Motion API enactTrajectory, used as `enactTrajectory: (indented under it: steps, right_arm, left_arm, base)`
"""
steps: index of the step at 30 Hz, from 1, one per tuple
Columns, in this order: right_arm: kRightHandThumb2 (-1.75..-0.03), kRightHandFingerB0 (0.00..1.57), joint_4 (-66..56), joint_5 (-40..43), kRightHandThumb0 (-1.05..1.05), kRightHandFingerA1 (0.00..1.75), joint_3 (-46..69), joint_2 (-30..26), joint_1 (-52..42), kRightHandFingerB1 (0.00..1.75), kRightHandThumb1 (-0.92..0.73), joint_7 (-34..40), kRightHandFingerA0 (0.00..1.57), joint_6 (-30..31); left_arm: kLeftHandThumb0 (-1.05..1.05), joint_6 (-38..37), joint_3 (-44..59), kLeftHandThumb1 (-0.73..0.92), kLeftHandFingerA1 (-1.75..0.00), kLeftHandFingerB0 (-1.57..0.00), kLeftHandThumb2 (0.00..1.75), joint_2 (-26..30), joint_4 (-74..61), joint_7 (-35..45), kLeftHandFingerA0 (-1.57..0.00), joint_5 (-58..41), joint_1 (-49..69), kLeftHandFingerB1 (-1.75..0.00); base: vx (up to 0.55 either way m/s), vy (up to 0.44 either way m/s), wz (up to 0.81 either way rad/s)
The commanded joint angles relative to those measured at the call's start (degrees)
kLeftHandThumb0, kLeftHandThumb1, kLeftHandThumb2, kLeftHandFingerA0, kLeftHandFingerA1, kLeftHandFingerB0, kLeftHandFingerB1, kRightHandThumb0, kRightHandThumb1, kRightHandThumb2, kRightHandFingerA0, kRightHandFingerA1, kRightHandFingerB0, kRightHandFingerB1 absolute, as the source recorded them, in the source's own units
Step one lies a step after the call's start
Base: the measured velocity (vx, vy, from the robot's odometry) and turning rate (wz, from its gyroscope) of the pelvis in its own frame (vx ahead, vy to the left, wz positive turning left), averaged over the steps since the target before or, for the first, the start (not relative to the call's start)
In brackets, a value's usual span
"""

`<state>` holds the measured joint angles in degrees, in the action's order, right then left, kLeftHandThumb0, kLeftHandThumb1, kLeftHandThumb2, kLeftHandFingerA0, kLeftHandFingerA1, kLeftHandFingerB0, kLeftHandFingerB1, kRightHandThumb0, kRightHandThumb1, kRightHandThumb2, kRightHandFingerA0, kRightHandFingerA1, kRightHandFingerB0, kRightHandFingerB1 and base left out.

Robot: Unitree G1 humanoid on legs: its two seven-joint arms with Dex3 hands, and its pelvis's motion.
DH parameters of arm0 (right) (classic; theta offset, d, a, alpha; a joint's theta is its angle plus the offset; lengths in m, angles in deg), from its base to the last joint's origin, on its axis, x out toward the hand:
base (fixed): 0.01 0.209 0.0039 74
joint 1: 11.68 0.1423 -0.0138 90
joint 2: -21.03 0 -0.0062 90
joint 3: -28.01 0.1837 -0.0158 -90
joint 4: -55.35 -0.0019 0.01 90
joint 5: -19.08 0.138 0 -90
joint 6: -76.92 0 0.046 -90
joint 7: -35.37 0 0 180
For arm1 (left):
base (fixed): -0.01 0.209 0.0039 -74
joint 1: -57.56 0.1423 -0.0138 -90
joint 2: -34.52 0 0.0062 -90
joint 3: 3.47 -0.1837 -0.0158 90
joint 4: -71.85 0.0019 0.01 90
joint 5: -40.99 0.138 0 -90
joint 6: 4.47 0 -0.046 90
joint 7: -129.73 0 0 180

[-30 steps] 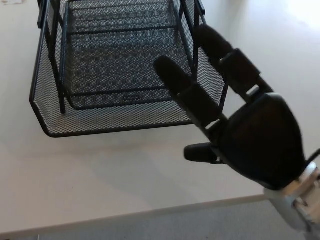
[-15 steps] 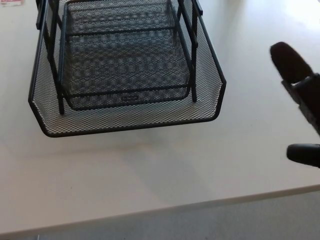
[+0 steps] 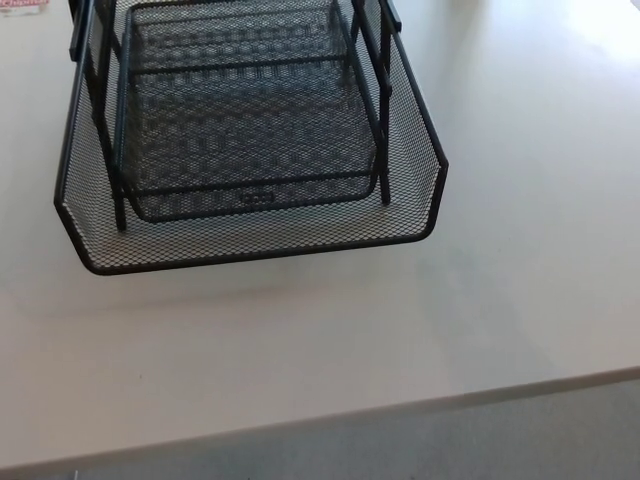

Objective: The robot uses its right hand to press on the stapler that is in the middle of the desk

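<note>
- No stapler was seen anywhere in the head view, so its direction from the right hand and its long axis could not be judged.
- Neither hand was in view; whether their fingers were spread or closed could not be told, nor which arm lay nearer.
- A black mesh tray point(image 3: 250, 255) was seen toward 11 o'clock on the pale surface point(image 3: 420, 330), empty as far as shown.
- The surface's near edge was seen running across at 6 o'clock, bare of any tool.
- The stapler would likely need to be found first.
</note>
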<state>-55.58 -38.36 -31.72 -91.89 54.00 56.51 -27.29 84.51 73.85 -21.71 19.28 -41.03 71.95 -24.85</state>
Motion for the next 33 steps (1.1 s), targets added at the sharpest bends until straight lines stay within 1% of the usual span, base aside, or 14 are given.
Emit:
enactTrajectory:
  steps: [1,4,5,6,7,8,10,11,21,22,23,30,31,33]
  right_arm:
    - [-0.98,0.00,39.59,8.75,-0.85,0.10,9.49,-6.94,-1.74,0.27,-0.57,22.22,0.00,-9.64]
    - [-1.02,0.08,53.25,6.55,-0.94,0.04,4.75,-8.61,1.46,0.22,-0.66,29.43,0.08,-9.64]
    - [-1.05,0.00,55.95,7.35,-0.84,0.15,4.07,-8.15,1.62,0.27,-0.63,27.48,0.00,-9.29]
    - [-1.09,0.00,59.59,6.02,-0.95,0.07,2.40,-8.30,2.80,0.19,-0.70,28.74,0.06,-7.19]
    - [-1.09,0.00,61.23,5.42,-0.95,0.07,1.63,-8.46,3.37,0.19,-0.70,29.51,0.06,-6.39]
    - [-1.07,0.01,63.74,5.88,-0.95,0.10,1.14,-8.34,4.40,0.21,-0.68,29.86,0.11,-6.86]
    - [-1.08,0.01,70.44,5.33,-0.97,0.10,-1.11,-7.70,6.69,0.20,-0.69,31.03,0.11,-5.66]
    - [-1.08,0.00,72.36,5.55,-0.96,0.11,-1.72,-7.02,7.32,0.23,-0.68,30.20,0.11,-5.24]
    - [-0.98,0.04,80.87,9.51,-0.89,0.08,-6.11,2.76,9.72,0.38,-0.56,17.02,0.09,-2.57]
    - [-0.61,0.05,81.70,9.56,-0.88,0.28,-6.86,3.62,10.20,0.43,-0.69,15.77,0.00,-2.40]
    - [-0.96,0.04,82.30,8.94,-0.93,0.06,-8.09,4.69,10.72,0.43,-0.58,14.04,0.16,-1.35]
    - [-0.89,0.04,86.99,8.60,-0.41,0.51,-11.99,8.79,13.39,0.52,-0.20,14.28,0.00,-2.77]
    - [-0.90,0.11,87.53,8.41,-0.91,0.38,-12.72,9.15,13.76,0.53,-0.50,13.99,0.05,-2.58]
    - [-0.88,0.07,88.02,7.80,-0.92,0.40,-14.06,9.27,14.10,0.52,-0.50,13.83,0.04,-2.14]
  left_arm:
    - [-0.81,-1.66,0.97,0.59,-0.30,-0.06,0.98,0.18,1.72,-2.13,0.00,-0.63,0.26,-0.19]
    - [-0.78,-0.97,1.55,0.57,-0.34,-0.08,0.97,0.28,0.46,-1.45,0.00,-1.20,0.83,-0.20]
    - [-0.76,-1.16,1.18,0.74,-0.37,-0.05,0.62,0.28,1.57,-1.60,-0.04,-0.84,0.11,-0.25]
    - [-0.78,-1.32,1.11,0.58,-0.33,-0.09,0.98,0.38,1.72,-1.67,0.00,-0.75,0.12,-0.20]
    - [-0.78,-1.38,1.09,0.58,-0.33,-0.09,0.98,0.42,1.73,-1.70,0.00,-0.73,0.15,-0.20]
    - [-0.77,-1.15,0.97,0.74,-0.36,-0.05,0.62,0.21,2.02,-1.48,-0.03,-0.71,-0.21,-0.25]
    - [-0.79,-1.71,1.11,0.75,-0.39,-0.04,0.62,0.26,2.08,-1.61,-0.02,-0.93,-0.13,-0.27]
    - [-0.84,-1.81,1.09,0.61,-0.30,-0.05,0.99,0.18,2.33,-1.82,0.00,-0.91,-0.25,-0.16]
    - [-0.87,-1.56,0.98,0.62,-0.36,-0.12,0.98,-0.08,3.10,-1.50,-0.02,-1.05,-0.51,-0.14]
    - [-0.86,-1.25,1.00,0.61,-0.36,-0.10,0.98,-0.27,2.96,-1.49,-0.01,-1.11,-0.26,-0.15]
    - [-0.83,-1.04,1.31,0.60,-0.37,-0.10,0.99,-0.04,1.55,-1.29,0.00,-1.31,0.59,-0.17]
    - [-0.81,-1.16,0.97,0.59,-0.36,-0.11,0.98,-0.41,2.46,-1.14,0.00,-1.33,-0.06,-0.19]
    - [-0.84,-1.04,0.93,0.60,-0.35,-0.09,0.98,-0.41,2.47,-1.07,0.00,-1.31,-0.08,-0.16]
    - [-0.85,-0.77,0.92,0.61,-0.32,-0.08,0.98,-0.59,2.96,-0.77,0.00,-1.50,-0.31,-0.15]
  base:
    - [0.00,0.000,0.00]
    - [0.00,0.000,0.00]
    - [0.00,0.000,0.00]
    - [0.00,0.000,0.00]
    - [0.00,0.000,0.00]
    - [0.00,0.000,0.00]
    - [0.00,0.000,0.00]
    - [0.00,0.000,0.00]
    - [0.00,0.000,0.00]
    - [0.00,0.000,0.00]
    - [0.00,0.000,0.00]
    - [0.00,0.000,0.00]
    - [0.00,0.000,0.00]
    - [0.00,0.000,0.00]
